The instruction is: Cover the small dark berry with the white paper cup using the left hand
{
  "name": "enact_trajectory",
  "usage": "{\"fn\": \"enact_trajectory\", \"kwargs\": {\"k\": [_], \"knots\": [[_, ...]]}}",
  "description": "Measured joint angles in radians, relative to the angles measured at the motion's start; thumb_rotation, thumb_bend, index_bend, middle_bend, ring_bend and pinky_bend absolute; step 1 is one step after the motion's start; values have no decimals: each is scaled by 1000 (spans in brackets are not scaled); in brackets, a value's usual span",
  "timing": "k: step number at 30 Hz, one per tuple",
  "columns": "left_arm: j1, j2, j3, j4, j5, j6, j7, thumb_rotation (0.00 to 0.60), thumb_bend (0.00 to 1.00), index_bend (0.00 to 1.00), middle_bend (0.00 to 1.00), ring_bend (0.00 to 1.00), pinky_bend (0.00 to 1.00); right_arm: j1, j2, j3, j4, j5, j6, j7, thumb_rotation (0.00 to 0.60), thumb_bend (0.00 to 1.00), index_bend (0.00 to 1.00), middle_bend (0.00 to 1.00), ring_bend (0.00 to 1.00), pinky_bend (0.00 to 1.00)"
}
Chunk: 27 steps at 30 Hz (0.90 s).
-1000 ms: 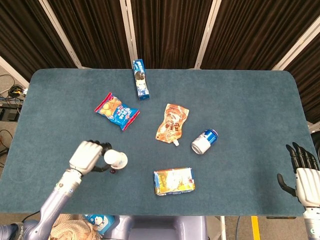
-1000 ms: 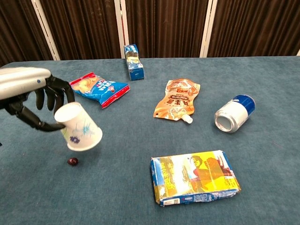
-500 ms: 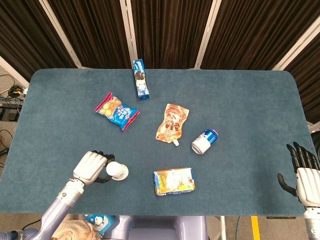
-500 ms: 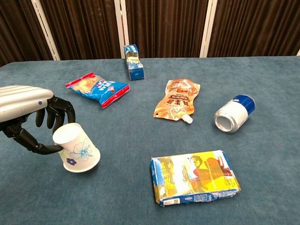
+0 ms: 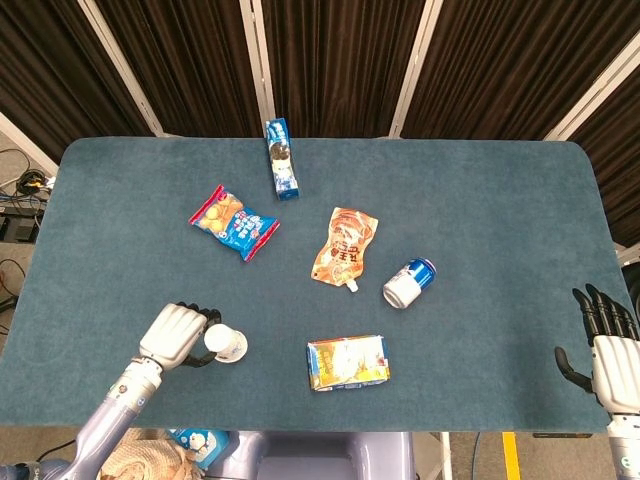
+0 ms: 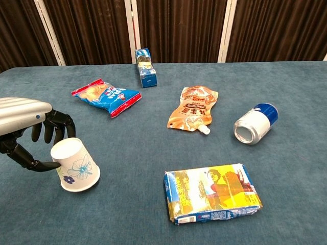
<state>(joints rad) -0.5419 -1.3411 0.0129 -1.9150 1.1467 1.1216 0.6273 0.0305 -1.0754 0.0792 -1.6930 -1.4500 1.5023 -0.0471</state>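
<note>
The white paper cup [image 5: 226,344] [image 6: 75,164] with a blue flower print stands mouth down on the blue table, near the front left. My left hand [image 5: 175,335] [image 6: 30,132] holds it from the left, fingers curled behind its upper part and thumb against its side. The small dark berry shows in neither view. My right hand [image 5: 605,345] hangs off the table's front right corner, fingers apart, holding nothing; the chest view does not show it.
A snack carton [image 5: 348,362] [image 6: 212,193] lies right of the cup. Further back are a chips bag [image 5: 234,222] [image 6: 106,96], an orange pouch [image 5: 344,247] [image 6: 196,108], a tipped can [image 5: 409,282] [image 6: 254,123] and a blue box [image 5: 282,158] [image 6: 145,67].
The left hand brought the tilted cup down over the spot where the berry lay. The cup now stands on the table and the berry is no longer visible.
</note>
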Motion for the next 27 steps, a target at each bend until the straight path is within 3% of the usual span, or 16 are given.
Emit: {"fn": "enact_trajectory", "kwargs": {"k": [9, 20, 27], "knots": [[-1, -17, 9, 37, -11, -22, -19, 600, 126, 118, 108, 113, 174, 0, 1, 0, 0, 2, -2, 6, 600, 382, 0, 0, 0, 81], [33, 42, 24, -10, 103, 34, -96, 600, 123, 69, 76, 108, 164, -1, 3, -1, 1, -1, 0, 5, 600, 382, 0, 0, 0, 82], [128, 153, 58, -21, 279, 200, -233, 600, 121, 46, 59, 81, 155, -3, 3, -6, 2, -7, 0, 0, 600, 382, 0, 0, 0, 81]]}}
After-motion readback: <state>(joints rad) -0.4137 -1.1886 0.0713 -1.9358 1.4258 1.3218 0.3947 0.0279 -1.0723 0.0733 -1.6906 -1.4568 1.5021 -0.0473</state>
